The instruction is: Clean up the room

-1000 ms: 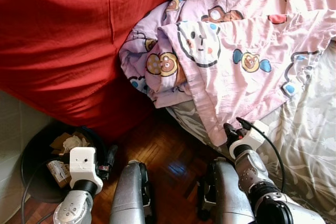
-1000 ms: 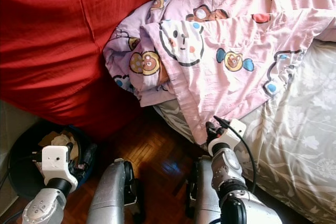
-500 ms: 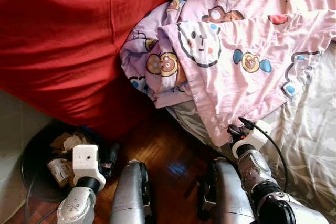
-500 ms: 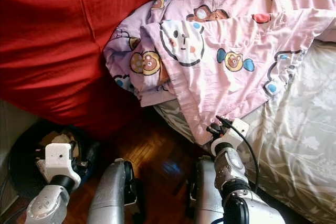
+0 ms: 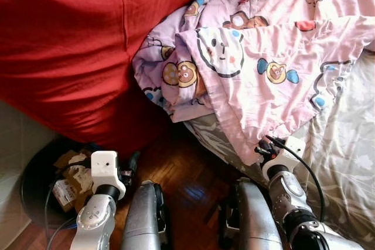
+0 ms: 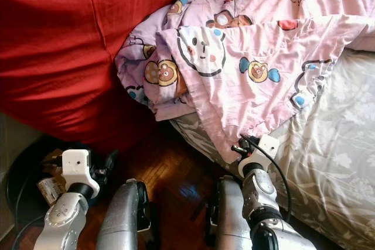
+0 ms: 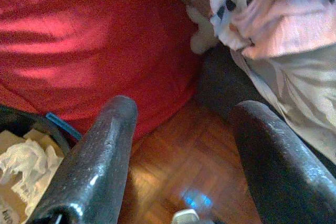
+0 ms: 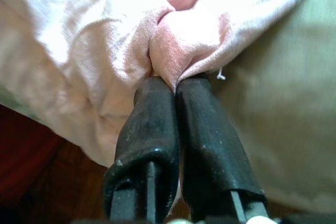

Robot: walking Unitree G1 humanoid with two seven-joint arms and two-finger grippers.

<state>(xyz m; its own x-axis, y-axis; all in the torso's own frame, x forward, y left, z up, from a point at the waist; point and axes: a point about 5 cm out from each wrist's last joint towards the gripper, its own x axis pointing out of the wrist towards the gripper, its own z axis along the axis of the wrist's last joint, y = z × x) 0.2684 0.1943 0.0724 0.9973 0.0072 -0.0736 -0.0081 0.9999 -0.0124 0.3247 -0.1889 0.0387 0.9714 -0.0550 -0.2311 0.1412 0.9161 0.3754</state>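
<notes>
The right tool [image 8: 176, 85] stayed clamped on the pink blanket's [image 5: 263, 80] near corner at the bed [image 5: 345, 144] edge — its pull barely begun; the left tool [image 7: 181, 150], fingers apart, had edged right beside the bin [image 5: 35, 174].

Dark parquet floor [image 5: 193, 174]; bed with grey floral sheet [image 5: 345, 139]; bright daylight.
</notes>
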